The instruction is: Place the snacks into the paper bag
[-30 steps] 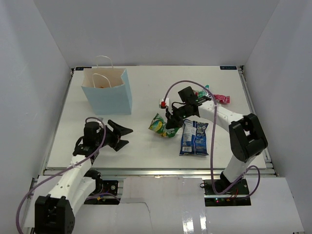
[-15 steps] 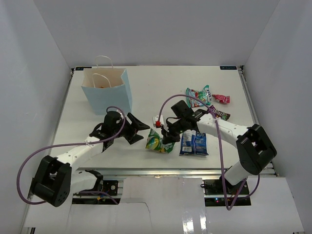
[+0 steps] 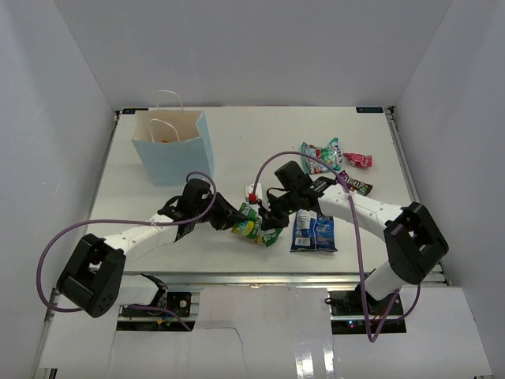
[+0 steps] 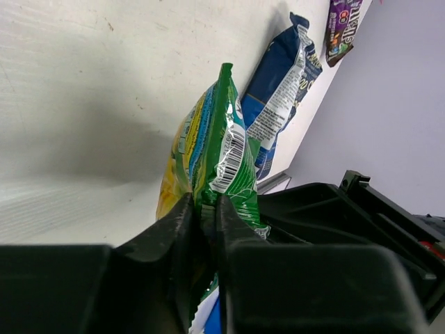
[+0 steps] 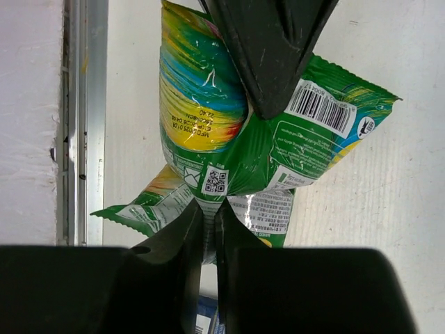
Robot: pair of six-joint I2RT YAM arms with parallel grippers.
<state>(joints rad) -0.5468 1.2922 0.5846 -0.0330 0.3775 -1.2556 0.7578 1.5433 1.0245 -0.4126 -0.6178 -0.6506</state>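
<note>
The green bag hangs between both grippers near the table's front middle. My left gripper is shut on its left edge; in the left wrist view the jaws pinch the green bag. My right gripper is shut on a fold of the same green bag, its jaws tight on the foil. The light blue paper bag stands upright at the back left. A blue-white bag lies flat right of the grippers.
A teal-red candy bag, a small pink packet and a dark purple pack lie at the back right. The table's metal front rail runs close to the held bag.
My left arm reached right from the front left and its jaws closed on the green bag. My right gripper carried that bag toward the front left and still pinches it.
</note>
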